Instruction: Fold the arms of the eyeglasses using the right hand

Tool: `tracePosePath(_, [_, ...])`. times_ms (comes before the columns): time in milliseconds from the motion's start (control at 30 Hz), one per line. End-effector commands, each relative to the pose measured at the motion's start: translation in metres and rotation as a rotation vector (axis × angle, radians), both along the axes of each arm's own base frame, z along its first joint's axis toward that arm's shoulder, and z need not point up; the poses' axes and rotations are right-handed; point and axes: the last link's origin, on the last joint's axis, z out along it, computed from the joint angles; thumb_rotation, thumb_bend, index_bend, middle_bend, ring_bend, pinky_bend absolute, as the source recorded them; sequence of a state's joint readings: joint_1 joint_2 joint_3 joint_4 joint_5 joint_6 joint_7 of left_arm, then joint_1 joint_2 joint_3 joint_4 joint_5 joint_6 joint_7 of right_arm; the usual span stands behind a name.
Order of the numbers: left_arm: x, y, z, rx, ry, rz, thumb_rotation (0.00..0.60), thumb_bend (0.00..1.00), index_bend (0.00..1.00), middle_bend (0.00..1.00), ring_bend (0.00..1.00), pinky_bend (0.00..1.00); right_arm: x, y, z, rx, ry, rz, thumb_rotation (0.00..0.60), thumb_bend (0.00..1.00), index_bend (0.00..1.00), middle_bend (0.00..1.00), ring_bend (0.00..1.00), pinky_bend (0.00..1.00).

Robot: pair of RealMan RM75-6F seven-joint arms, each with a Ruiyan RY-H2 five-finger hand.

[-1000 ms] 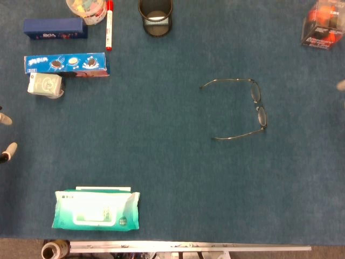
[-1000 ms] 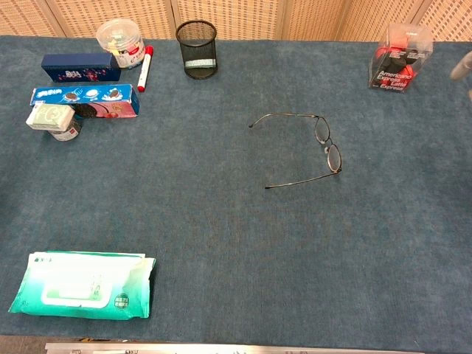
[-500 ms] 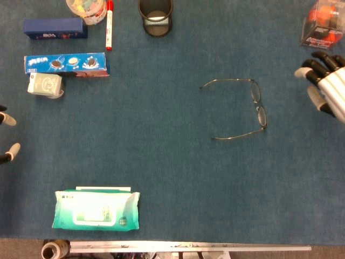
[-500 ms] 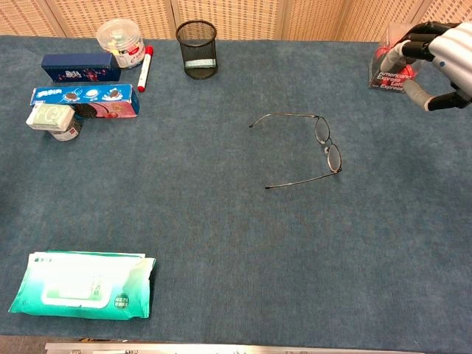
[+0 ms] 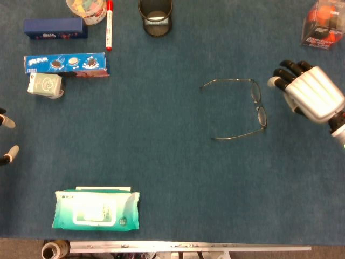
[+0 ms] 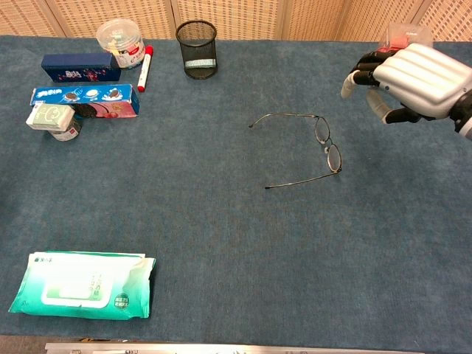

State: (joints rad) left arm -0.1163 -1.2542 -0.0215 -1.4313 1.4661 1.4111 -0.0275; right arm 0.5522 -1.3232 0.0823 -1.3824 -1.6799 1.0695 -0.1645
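- Moving in from the right edge of the table, the right hand (image 5: 307,96) now sits just beside the lens end of the eyeglasses (image 5: 257,108); half a second ago it was near the table's edge, and a second ago only a fingertip showed.
- The right hand holds nothing. Its fingers (image 6: 363,76) are curled loosely forward and slightly apart, with the tips pointing toward the frame; no contact with the eyeglasses is visible in either view.
- The eyeglasses (image 6: 324,145) lie unmoved in the middle of the blue table (image 5: 172,178), lenses to the right, both arms fully open and stretching to the left.
- The far arm (image 5: 226,81) and the near arm (image 5: 237,135) show no change in angle, so no folding has begun.
- The left hand (image 5: 6,137) shows only as fingertips at the left edge of the head view; whether its fingers are apart or together cannot be told.
- Judgement: the approach is nearly complete. The next move calls for a fingertip placed on one arm to swing it across toward the lenses, while keeping the light frame from sliding on the cloth.
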Motion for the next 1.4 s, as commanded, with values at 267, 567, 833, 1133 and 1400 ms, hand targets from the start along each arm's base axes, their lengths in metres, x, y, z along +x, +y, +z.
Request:
tracePosePath(267, [-0.001,0.0,0.0,-0.007,0.009,0.004,0.6,0.18,0.42,0.28,0.26,0.44,-0.002,0.002,-0.013,0.067,0.072,-0.019,0.6,0.94,0.37,0.35,0.21,0.36])
tracePosePath(567, [-0.001,-0.001,0.001,-0.004,0.008,0.007,0.6,0.18,0.42,0.28,0.26,0.44,-0.005,0.003,-0.02,0.104,0.117,-0.046,0.6,0.97,0.37,0.35,0.21,0.35])
tracePosePath(833, [-0.002,-0.002,0.0,-0.005,0.006,0.012,0.6,0.18,0.42,0.28,0.26,0.44,-0.004,0.002,-0.025,0.126,0.137,-0.056,0.6,0.97,0.37,0.35,0.21,0.34])
tracePosePath(1133, [-0.004,-0.003,0.001,-0.004,0.003,0.02,0.6,0.18,0.42,0.28,0.26,0.44,0.0,0.005,-0.032,0.163,0.139,-0.049,0.6,0.97,0.37,0.35,0.21,0.34])
tracePosePath(1400, [-0.005,-0.004,0.004,0.01,0.0,0.021,0.6,0.18,0.42,0.28,0.26,0.44,-0.002,0.012,-0.037,0.203,0.164,-0.057,0.6,0.97,0.37,0.35,0.21,0.34])
